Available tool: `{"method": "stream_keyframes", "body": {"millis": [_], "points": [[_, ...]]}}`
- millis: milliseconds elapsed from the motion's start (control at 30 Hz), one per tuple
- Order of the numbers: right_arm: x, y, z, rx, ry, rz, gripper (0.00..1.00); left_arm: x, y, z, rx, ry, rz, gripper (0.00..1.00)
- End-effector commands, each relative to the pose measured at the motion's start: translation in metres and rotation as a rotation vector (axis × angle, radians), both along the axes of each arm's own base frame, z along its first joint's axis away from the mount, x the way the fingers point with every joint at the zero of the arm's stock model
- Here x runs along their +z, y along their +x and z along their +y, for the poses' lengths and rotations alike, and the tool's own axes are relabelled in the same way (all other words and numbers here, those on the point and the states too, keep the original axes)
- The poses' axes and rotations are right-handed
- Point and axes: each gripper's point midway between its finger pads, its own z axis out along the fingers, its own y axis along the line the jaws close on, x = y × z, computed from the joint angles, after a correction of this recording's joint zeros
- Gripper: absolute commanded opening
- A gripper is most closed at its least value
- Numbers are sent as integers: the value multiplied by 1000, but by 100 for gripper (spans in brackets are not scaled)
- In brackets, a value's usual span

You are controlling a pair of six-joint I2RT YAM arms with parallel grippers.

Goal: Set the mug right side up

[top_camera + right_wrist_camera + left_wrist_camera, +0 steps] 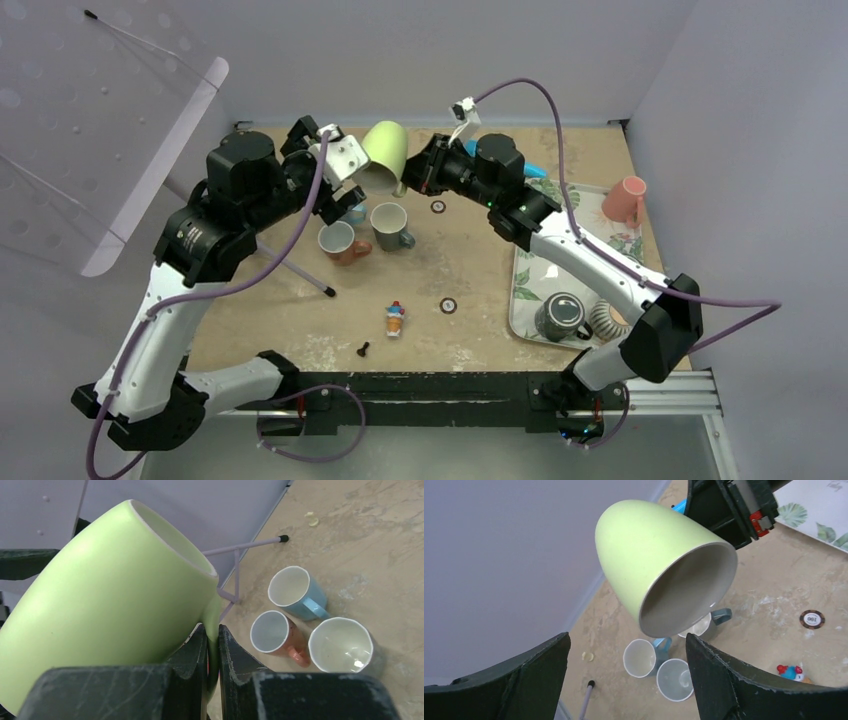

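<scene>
A light green mug [384, 152] hangs in the air at the back of the table, tilted with its mouth facing down and to the left. My right gripper [412, 176] is shut on its handle; in the right wrist view the handle [213, 630] is pinched between my two black fingers. In the left wrist view the green mug [659, 560] fills the upper middle, its open mouth facing the camera. My left gripper [338, 178] is open and empty just left of the mug, not touching it.
Three upright mugs stand below the green one: blue [353, 212], salmon [340, 241], grey [391, 226]. A tray [527, 300] at the right holds a dark mug [561, 317] and a pink mug [625, 199]. A small toy [396, 319] and two round discs lie mid-table.
</scene>
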Motion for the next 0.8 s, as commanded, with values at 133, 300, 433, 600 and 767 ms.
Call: {"method": "stream_keyframes", "body": {"millis": [133, 300, 433, 600, 767], "points": [[74, -28, 21, 107, 195, -95, 0, 24, 35, 2, 103, -13, -159, 78], [61, -29, 33, 142, 174, -73, 0, 33, 40, -5, 102, -54, -151, 69], [61, -35, 38, 184, 176, -87, 0, 5, 40, -19, 34, -25, -88, 42], [44, -36, 39, 232, 62, -79, 22, -36, 46, -7, 101, 43, -16, 0], [13, -11, -6, 87, -94, -47, 84, -96, 27, 21, 123, 142, 226, 0]]}}
